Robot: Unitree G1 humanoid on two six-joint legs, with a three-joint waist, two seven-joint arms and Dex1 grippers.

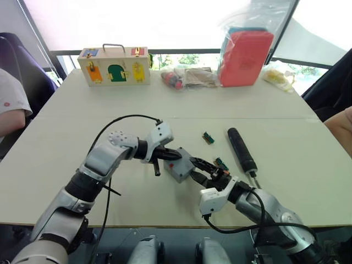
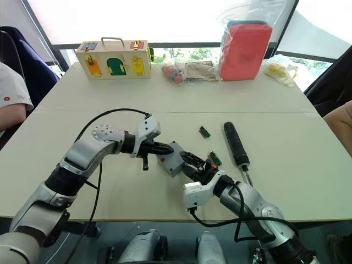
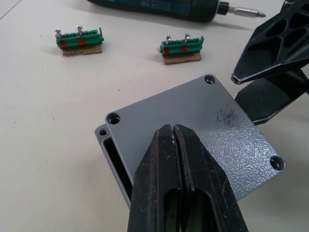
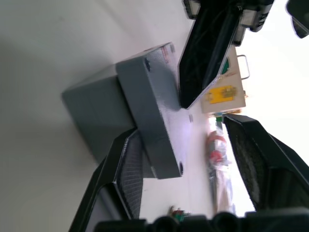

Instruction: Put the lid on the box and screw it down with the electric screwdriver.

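Observation:
The grey lid (image 3: 203, 121) lies on top of the grey box (image 3: 113, 162), shifted a little so the box's rim shows along one side. My left gripper (image 3: 173, 133) is shut, and its tips rest on the top of the lid (image 1: 180, 163). My right gripper (image 4: 193, 159) is open. It straddles the near corner of the lid (image 4: 159, 106) and box (image 4: 91, 111), with one finger (image 4: 120, 174) beside the box wall. The black electric screwdriver (image 1: 241, 148) lies on the table to the right of the box, bit pointing toward me.
Two small green terminal blocks (image 1: 208, 137) (image 1: 221, 163) lie between the box and the screwdriver. A wooden latch box (image 1: 114, 67), a red pouch in a plastic bag (image 1: 245, 55) and other bags stand at the table's far edge. People sit at the left (image 1: 11, 104) and right (image 1: 338, 126).

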